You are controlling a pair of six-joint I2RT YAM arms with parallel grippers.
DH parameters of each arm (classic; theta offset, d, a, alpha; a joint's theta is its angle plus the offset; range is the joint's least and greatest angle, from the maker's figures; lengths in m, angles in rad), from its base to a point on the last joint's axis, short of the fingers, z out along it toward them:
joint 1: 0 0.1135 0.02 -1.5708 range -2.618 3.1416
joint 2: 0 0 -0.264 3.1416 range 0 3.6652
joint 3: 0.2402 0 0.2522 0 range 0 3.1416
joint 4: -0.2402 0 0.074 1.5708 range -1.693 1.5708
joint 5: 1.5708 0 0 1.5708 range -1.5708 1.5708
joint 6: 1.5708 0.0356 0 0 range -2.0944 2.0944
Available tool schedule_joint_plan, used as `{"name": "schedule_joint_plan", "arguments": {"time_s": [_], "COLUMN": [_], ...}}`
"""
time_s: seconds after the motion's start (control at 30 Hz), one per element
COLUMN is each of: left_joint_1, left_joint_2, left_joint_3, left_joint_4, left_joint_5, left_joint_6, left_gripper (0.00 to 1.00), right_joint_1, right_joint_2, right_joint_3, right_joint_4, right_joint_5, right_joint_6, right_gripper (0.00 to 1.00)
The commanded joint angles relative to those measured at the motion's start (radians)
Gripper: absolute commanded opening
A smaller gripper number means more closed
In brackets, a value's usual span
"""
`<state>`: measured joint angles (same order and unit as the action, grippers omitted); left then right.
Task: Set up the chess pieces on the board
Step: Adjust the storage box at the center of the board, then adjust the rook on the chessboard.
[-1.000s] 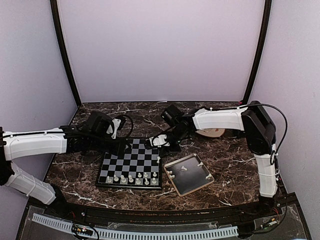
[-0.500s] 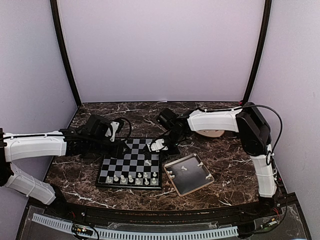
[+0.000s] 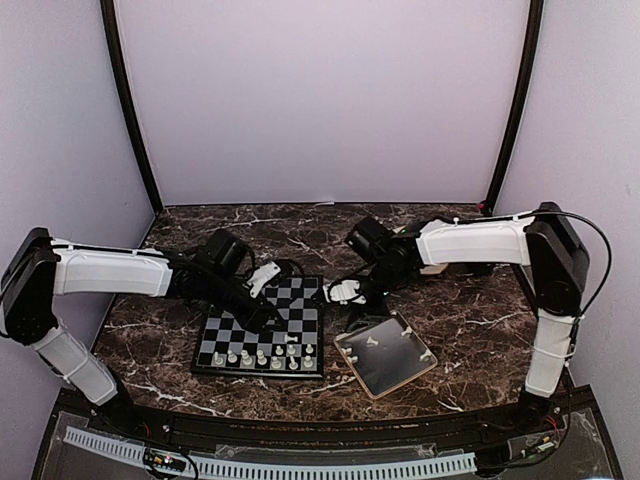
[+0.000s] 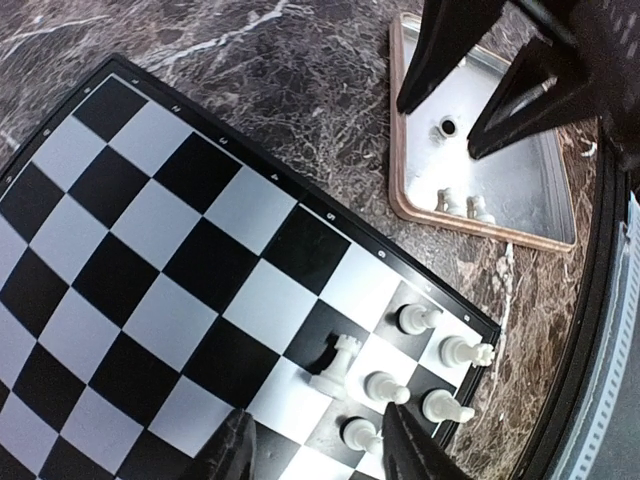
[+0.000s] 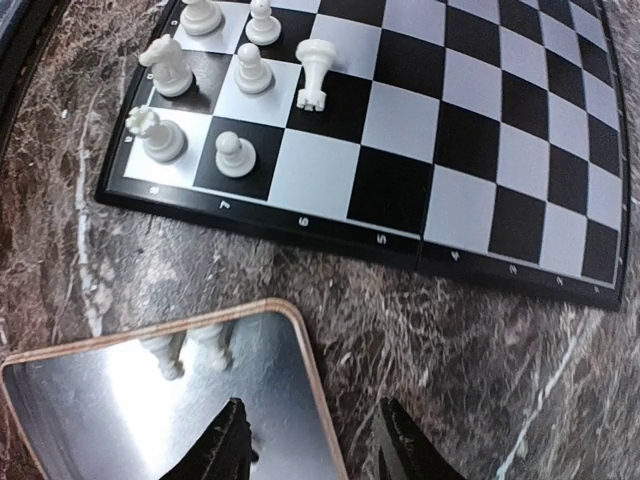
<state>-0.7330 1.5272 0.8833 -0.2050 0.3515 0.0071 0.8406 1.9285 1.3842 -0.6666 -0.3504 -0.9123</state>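
Chess pieces (image 3: 262, 356) are mostly bunched in two rows along the near edge of the board (image 3: 232, 322). They're way too tiny in the top view to tell which is which. One rook (image 4: 336, 366) lies on its side a bit in from the rest, by the board's near right corner. A few more sit in the tray (image 3: 392, 368), just right of the board on the marble table (image 3: 470, 320). The right wrist view only catches a couple at the tray's edge.

Left gripper (image 4: 322, 455) hangs over the board, fingers partly apart with nothing between them, tips in view at the bottom of the frame. Right gripper (image 5: 312, 450) hovers over the tray corner nearest the board. Same deal there: fingers apart, empty, tips in view.
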Motion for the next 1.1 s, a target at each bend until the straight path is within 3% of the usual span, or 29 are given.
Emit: {"name": "schedule_joint_plan", "arguments": {"time_s": [0.0,0.13,0.5,1.07], "left_joint_1": [-0.004,-0.012,-0.104,-0.101], "left_joint_2": [0.044,0.095,0.232,0.2], "left_joint_3": [0.073,0.107,0.224,0.267], "left_joint_4": [-0.098,-0.135,-0.237,-0.248], "left_joint_5": [0.067,0.058,-0.004,-0.105], "left_joint_6": [0.189,0.262,0.255,0.193], "left_gripper": [0.45,0.42,0.37,0.35], "right_joint_1": [-0.048,-0.084,-0.115,-0.118], "right_joint_2": [-0.145,-0.222,-0.325,-0.327], "right_joint_3": [-0.106,-0.18,-0.31,-0.339], "right_joint_4": [0.042,0.051,0.121,0.143], "right_joint_5": [-0.062,-0.086,-0.102,-0.096], "right_joint_6": [0.095,0.135,0.216,0.231], "right_gripper": [0.43,0.43,0.43,0.43]}}
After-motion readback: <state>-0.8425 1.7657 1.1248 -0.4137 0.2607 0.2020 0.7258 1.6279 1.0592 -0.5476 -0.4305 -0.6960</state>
